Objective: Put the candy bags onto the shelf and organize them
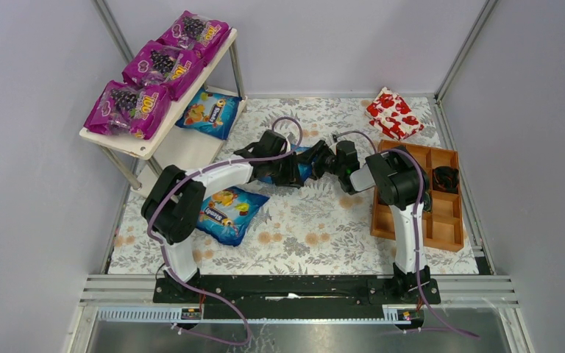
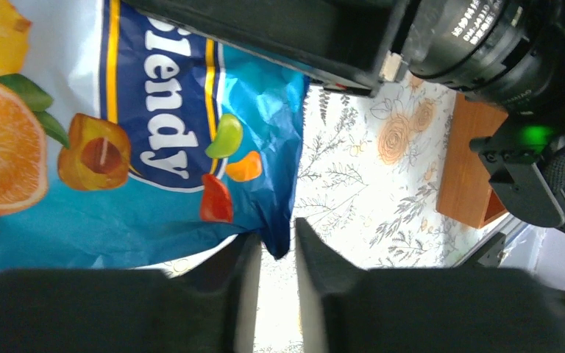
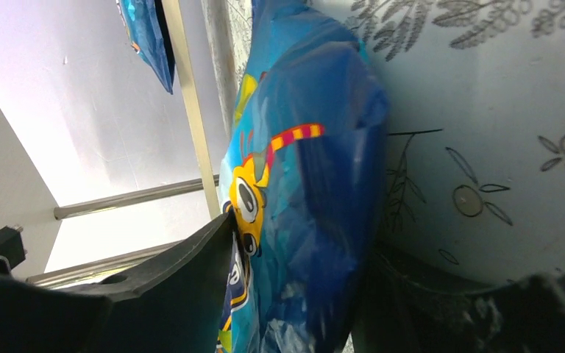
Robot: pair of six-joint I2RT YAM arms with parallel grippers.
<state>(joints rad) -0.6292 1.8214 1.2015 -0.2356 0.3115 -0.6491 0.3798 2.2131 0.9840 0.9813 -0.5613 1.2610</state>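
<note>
- Candy bags: three purple grape bags (image 1: 162, 68) lie in a row on the top board of the shelf (image 1: 184, 147), which stands at the far left corner of the floral tablecloth (image 1: 324, 220)
- A shelved blue bag (image 1: 207, 112) lies on the lower board, its near end sticking out past the top board
- A loose blue bag (image 1: 228, 213) lies flat on the cloth in front of the shelf, beside the left arm's elbow
- The held blue bag (image 1: 301, 163) is at mid-table, between the two wrists, which meet there head to head
- The right gripper (image 3: 305, 250) has this bag's body between its fingers, and both dark fingers press against the glossy film
- In the left wrist view the same bag fills the upper left, with its fruit print and white lettering
- The left gripper (image 2: 277, 235) has its fingers close together with a thin bright slit between them; the bag's lower corner dips into the mouth of the slit, and I cannot tell whether it is pinched
- A brown compartment tray (image 1: 419, 198) sits on the right of the cloth, with a small black object (image 1: 445, 179) in one far cell
- A red-and-white package (image 1: 393, 114) lies just beyond the tray
</note>
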